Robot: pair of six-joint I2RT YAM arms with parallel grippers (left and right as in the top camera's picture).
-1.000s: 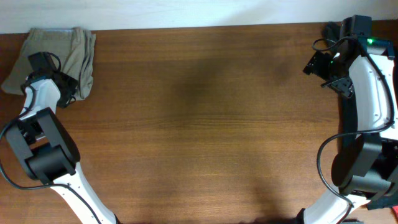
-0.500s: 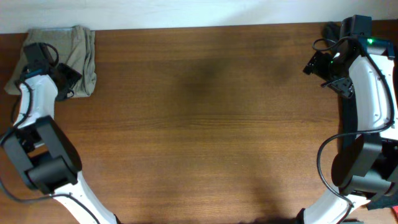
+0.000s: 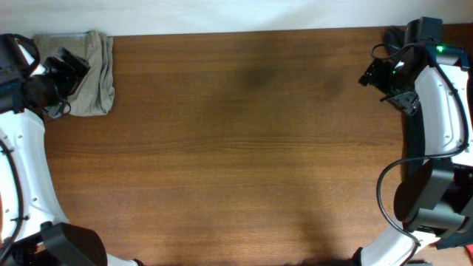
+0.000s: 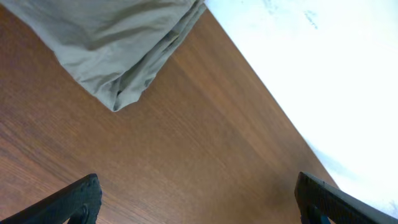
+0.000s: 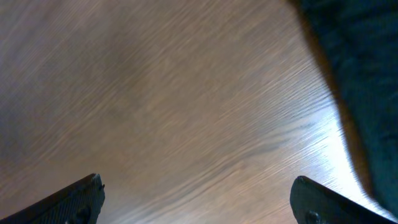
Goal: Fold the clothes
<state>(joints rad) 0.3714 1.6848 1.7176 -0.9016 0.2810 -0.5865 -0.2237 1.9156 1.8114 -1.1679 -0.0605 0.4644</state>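
The clothes [image 3: 92,63] are a folded khaki-beige bundle in the table's far left corner. In the left wrist view the clothes [image 4: 118,43] fill the upper left, one folded corner pointing down. My left gripper [image 3: 68,68] hangs over the bundle's left part; in its own view the left gripper [image 4: 199,202] is open, with only bare wood between the fingertips [image 4: 81,199]. My right gripper [image 3: 388,89] hovers at the far right of the table, well away from the clothes. The right gripper [image 5: 199,202] is open and holds nothing.
The wooden table [image 3: 244,148] stretches between the arms. Its far edge meets a white wall [image 4: 323,68]. A dark blurred shape [image 5: 360,81] fills the upper right of the right wrist view. Black cables [image 3: 395,37] sit by the right arm.
My left gripper has opened and let go of the clothes, and the left arm has lifted and swung out to the left. The right arm has not moved.
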